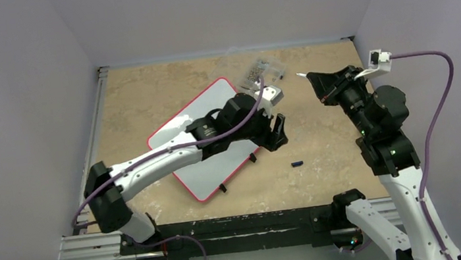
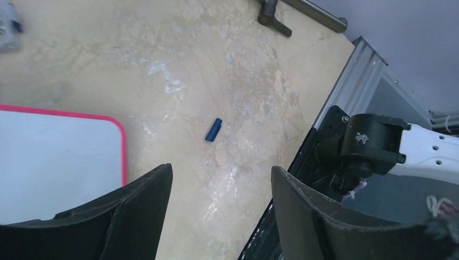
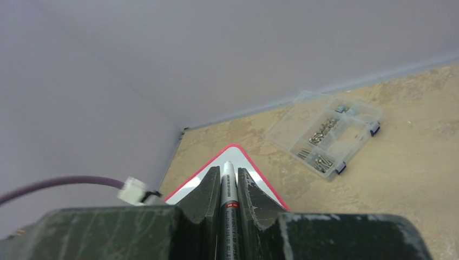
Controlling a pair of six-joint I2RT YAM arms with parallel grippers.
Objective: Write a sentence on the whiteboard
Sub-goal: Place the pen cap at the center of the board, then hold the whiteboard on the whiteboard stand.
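Note:
The whiteboard [image 1: 215, 174] lies tilted on the table, white with a red rim and small black feet. No blue writing shows on its visible surface. My left arm reaches across it. My left gripper [image 1: 276, 132] is open and empty just past the board's right edge. The left wrist view shows the board's corner [image 2: 54, 157] to the left of my open left gripper [image 2: 222, 181]. A small blue marker cap [image 1: 296, 163] lies on the table and also shows in the left wrist view [image 2: 213, 130]. My right gripper [image 1: 316, 81] is shut on a grey marker [image 3: 228, 190], raised to the right of the board, its tip [image 1: 301, 75] pointing left.
A clear plastic box of screws [image 1: 264, 73] sits behind the board's far corner; it also shows in the right wrist view [image 3: 325, 132]. Grey walls enclose the table on three sides. The right arm's base [image 2: 368, 146] stands at the table's near edge.

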